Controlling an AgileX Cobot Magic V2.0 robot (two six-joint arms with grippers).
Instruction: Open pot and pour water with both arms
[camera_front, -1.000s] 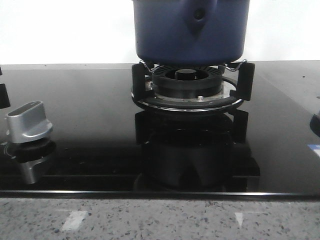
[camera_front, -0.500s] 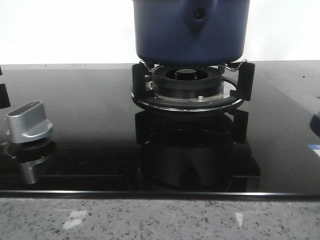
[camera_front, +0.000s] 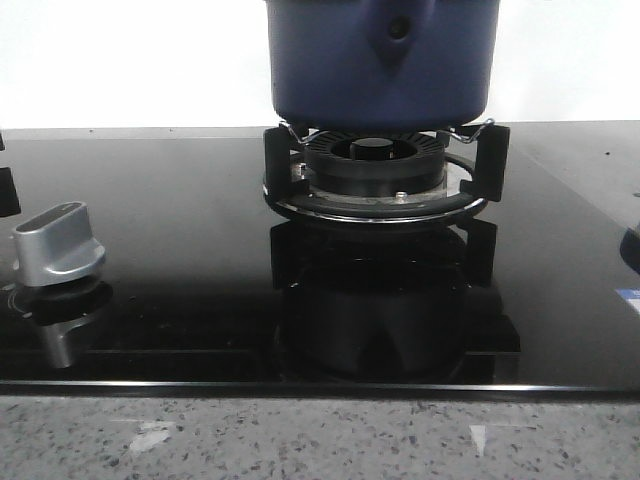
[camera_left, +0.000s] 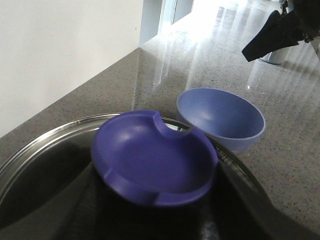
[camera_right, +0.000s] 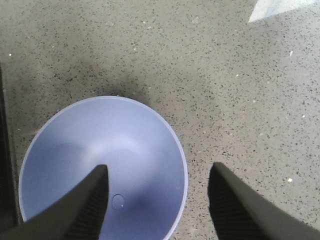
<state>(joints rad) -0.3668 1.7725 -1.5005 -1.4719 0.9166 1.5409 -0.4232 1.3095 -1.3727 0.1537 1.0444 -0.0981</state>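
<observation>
At the top middle of the front view, the pot is being held up by the black burner grate on the shiny black stove top. The top of the pot is being cut off by the frame edge. Its handle bracket with the small round hole is being shown facing the camera. A silver knob is being seen at the left edge.

In the left wrist view, a dark purple lid knob is being gripped by the left gripper, with a glass lid around it. A light blue bowl is being seen just past it on the speckled counter.

In the right wrist view, the right gripper is being held with its fingers wide apart, over the bowl's rim.
</observation>
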